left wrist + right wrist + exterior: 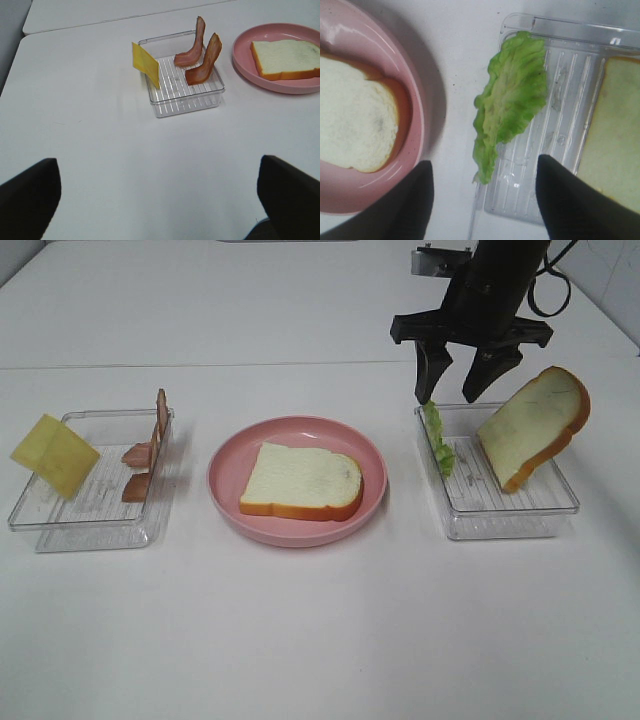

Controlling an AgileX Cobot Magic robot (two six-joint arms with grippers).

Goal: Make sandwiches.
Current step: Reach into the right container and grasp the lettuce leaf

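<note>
No sandwiches are in view. One white bread slice (300, 481) lies flat on the pink plate (225, 455). A green lettuce leaf (438, 440) leans on the left wall of the right clear tray (510, 520), and a second bread slice (532, 425) leans inside it. My right gripper (458, 380) hangs open just above the lettuce (510, 105), its fingers (405, 200) either side of the leaf's tip and holding nothing. The left tray (187, 100) holds a yellow cheese square (146, 64) and two bacon strips (204, 61). My left gripper (157, 165) is open, well short of that tray.
The plate (280, 82) sits between the two trays on a white table. A seam (200, 365) runs across the tabletop behind them. Bare table lies in front of the trays and plate.
</note>
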